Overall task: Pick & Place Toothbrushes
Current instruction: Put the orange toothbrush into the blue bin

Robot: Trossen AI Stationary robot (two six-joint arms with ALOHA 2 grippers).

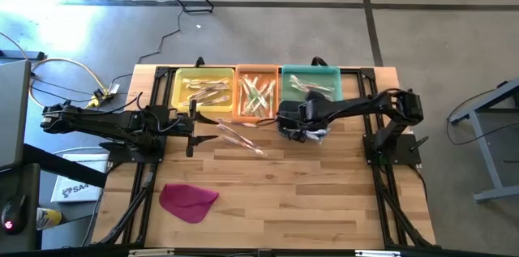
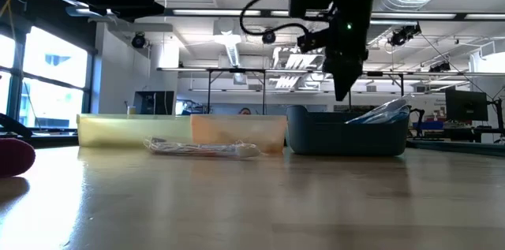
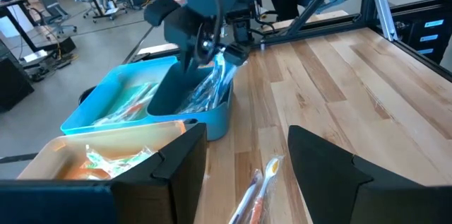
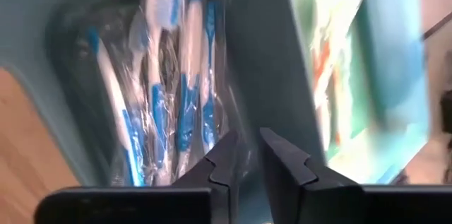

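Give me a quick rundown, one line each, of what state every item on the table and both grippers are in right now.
Left gripper: open, empty, low over the table near the yellow bin.
Right gripper: nearly shut, over the teal bin's front edge; whether it holds anything is unclear.
Yellow bin: holds toothbrushes.
Orange bin: holds toothbrushes.
Teal bin: holds wrapped blue toothbrushes.
Loose toothbrushes: lying flat on the table.
Magenta cloth: flat, untouched.

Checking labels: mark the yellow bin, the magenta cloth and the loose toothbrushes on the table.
yellow bin [image 1: 180,87]: high view, left wall.
magenta cloth [image 1: 188,200]: high view, middle.
loose toothbrushes [image 1: 240,137]: high view, wrapped handles.
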